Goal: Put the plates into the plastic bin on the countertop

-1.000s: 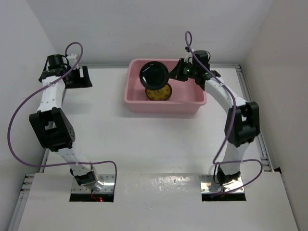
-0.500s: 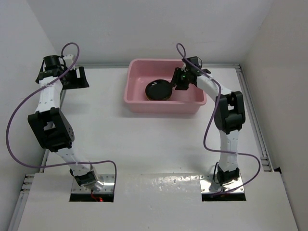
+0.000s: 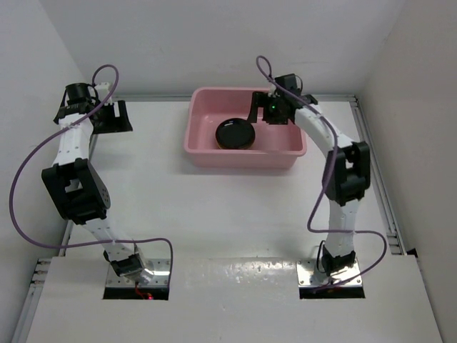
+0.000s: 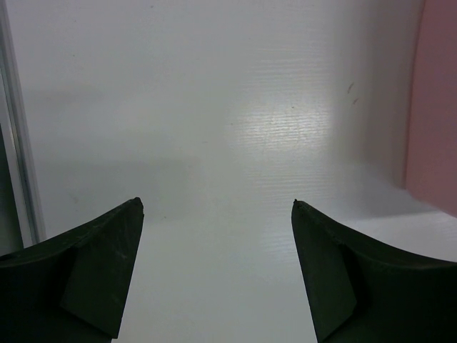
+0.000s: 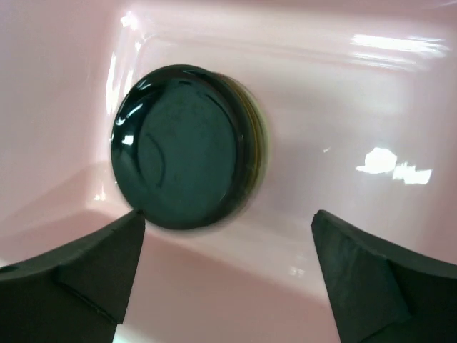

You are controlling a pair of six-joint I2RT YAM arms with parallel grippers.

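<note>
We see a pink bin (image 3: 246, 156) holding a plain, glossy black plate (image 3: 235, 133) with pale glints on its sheen. Under it shows the yellowish edge of another plate (image 5: 257, 143), its pattern hidden. The countertop (image 3: 214, 207) is glossy white, and the walls (image 3: 214, 43) are white too. The left arm (image 3: 75, 143) and right arm (image 3: 319, 133) are white with black joints and trail purple cables (image 3: 12, 200). The left gripper (image 4: 216, 204) and right gripper (image 5: 227, 214) are matt black. A green light (image 3: 272, 108) glows on the right wrist.

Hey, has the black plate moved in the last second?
Yes. The black plate was lowered by the right gripper onto the yellowish plate in the pink bin, now lying flat inside.
</note>
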